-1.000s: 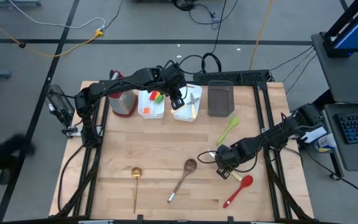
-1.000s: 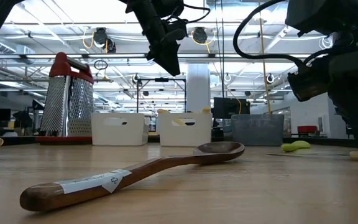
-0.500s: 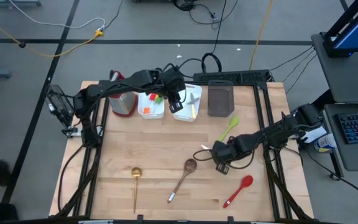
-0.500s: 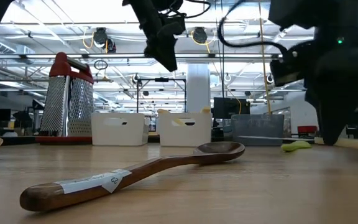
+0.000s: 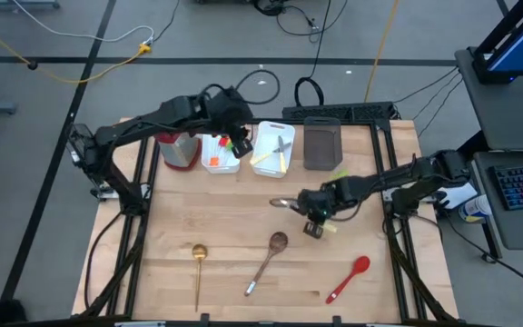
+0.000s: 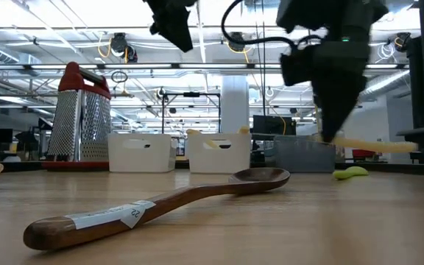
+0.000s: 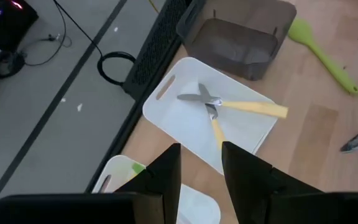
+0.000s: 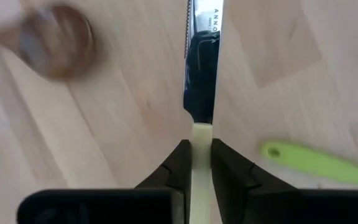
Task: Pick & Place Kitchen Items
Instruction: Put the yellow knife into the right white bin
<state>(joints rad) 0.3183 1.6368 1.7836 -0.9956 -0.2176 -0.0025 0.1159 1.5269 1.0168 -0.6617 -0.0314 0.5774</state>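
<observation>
You have the wooden table [image 5: 234, 227] filling the middle of the high view, with the bins along its upper edge: a grey bin [image 5: 322, 145] right of centre, a white bin [image 5: 275, 150] holding two cream-handled utensils [image 7: 241, 109] beside it, and another white bin [image 5: 221, 154] with small coloured pieces [image 5: 228, 142] left of that. A grater [image 5: 180, 150] stands at the far left of that row. The left gripper [image 5: 241, 145] hangs above the two white bins at upper centre, its fingers [image 7: 166, 174] a little apart with nothing between them. The right gripper [image 5: 314, 211] sits right of centre in the high view, its fingers clamped on the cream handle of a knife [image 8: 202, 68], blade pointing out ahead, lifted clear of the wood in the low view. Below centre lies the wooden spoon [image 5: 266, 259], bowl toward the upper right. The gold ladle [image 5: 198, 268] lies at lower left, the red spoon [image 5: 348, 279] at lower right. The green spatula [image 6: 352, 173] shows in the low view on the table right of the grey bin.
</observation>
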